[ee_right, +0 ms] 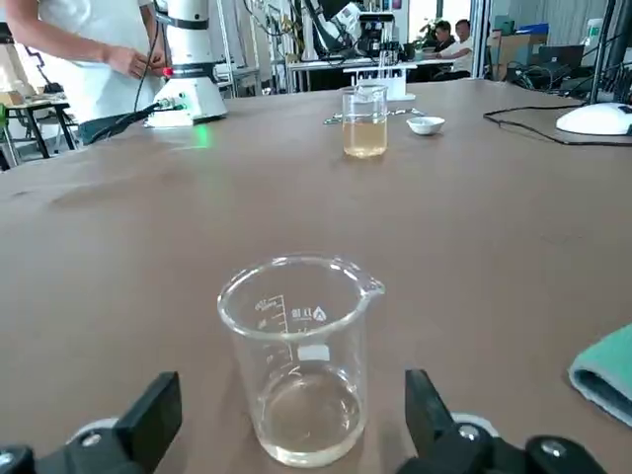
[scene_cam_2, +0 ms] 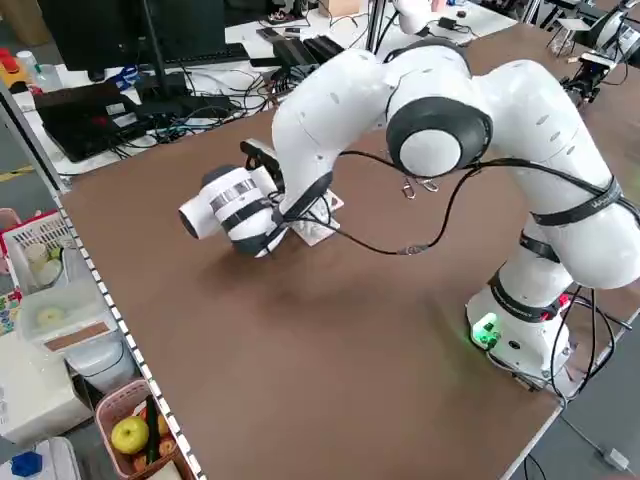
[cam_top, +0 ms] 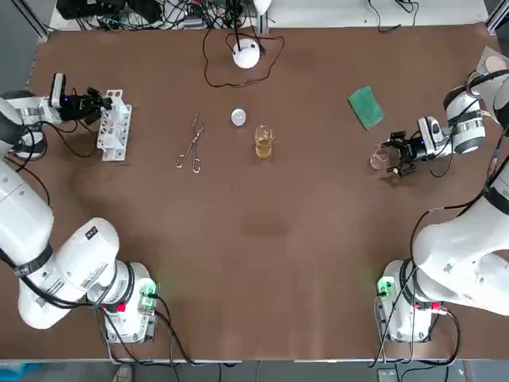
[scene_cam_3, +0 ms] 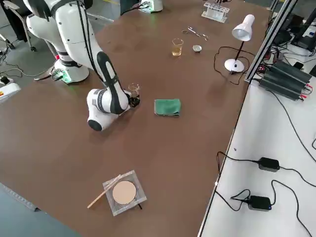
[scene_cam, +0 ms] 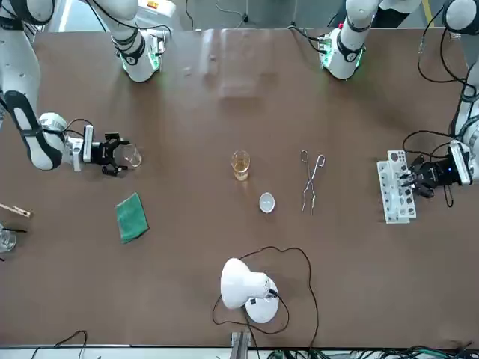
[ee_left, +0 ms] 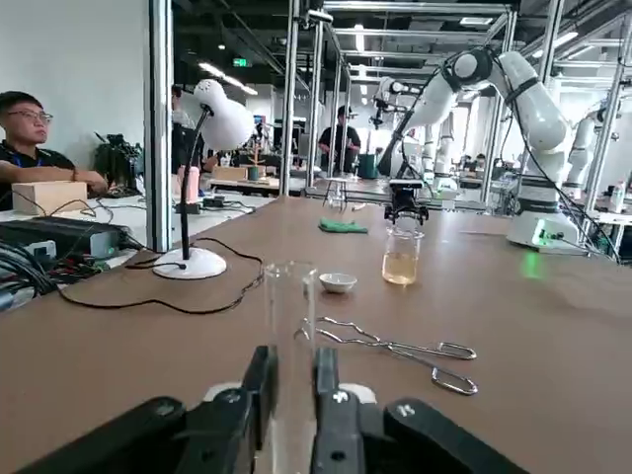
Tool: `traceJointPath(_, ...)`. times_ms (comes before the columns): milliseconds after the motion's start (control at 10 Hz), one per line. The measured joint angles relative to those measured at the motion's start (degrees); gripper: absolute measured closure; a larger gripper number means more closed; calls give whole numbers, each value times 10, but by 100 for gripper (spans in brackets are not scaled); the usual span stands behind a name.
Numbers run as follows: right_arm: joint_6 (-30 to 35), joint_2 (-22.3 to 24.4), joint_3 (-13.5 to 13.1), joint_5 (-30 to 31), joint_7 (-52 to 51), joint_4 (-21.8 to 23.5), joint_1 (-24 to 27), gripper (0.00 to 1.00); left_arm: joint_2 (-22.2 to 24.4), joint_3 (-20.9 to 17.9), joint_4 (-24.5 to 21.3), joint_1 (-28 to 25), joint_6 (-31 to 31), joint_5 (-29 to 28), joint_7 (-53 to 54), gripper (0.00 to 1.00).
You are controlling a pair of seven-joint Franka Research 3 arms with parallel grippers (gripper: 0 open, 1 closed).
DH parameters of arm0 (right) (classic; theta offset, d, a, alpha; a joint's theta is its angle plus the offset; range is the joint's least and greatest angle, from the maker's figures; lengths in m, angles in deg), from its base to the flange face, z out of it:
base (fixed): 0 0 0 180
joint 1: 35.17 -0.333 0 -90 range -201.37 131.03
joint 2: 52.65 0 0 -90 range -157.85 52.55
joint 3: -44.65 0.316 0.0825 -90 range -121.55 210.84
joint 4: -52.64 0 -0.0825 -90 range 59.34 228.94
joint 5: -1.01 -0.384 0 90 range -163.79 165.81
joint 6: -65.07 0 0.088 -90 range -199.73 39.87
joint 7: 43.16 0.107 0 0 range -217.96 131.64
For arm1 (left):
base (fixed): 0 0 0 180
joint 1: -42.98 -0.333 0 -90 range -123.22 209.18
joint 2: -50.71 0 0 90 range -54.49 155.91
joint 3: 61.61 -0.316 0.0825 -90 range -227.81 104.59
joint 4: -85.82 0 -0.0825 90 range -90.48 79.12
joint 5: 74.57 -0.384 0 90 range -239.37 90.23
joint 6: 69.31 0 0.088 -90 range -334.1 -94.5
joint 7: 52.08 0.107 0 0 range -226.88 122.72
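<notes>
- Brown table [cam_top: 262, 263] fills the frame.
- Left gripper [cam_top: 103, 103], upper left, pinches a test tube [ee_left: 290, 326] at the white rack [cam_top: 114, 131].
- Right gripper [cam_top: 395, 157], right edge, is spread around a clear beaker [ee_right: 299, 365].

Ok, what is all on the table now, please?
test tube rack: one, white, left table edge
test tube: one, clear, at the rack
tongs: one, metal, mid-table
dish: one, white, beside tongs
beaker with amber liquid: one, clear, mid-table
empty beaker: one, clear, right side
cloth: one, green, near empty beaker
lamp: one, white, far edge
tray with tan disc: one, clear, right edge
left gripper: shut on test tube
right gripper: open, astride empty beaker
</notes>
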Motion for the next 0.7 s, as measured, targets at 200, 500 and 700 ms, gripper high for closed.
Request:
traceJointPath(200,0,-6,3,0,-5,0,-2,0,11,3,-8,0,0,-3,0,79)
traceJointPath(500,-4,-27,7,0,-7,-3,-18,0,27,24,-18,-7,4,-8,0,79)
traceJointPath(700,-4,-30,7,0,-7,-5,-20,0,34,63,-20,-38,8,-23,0,79)
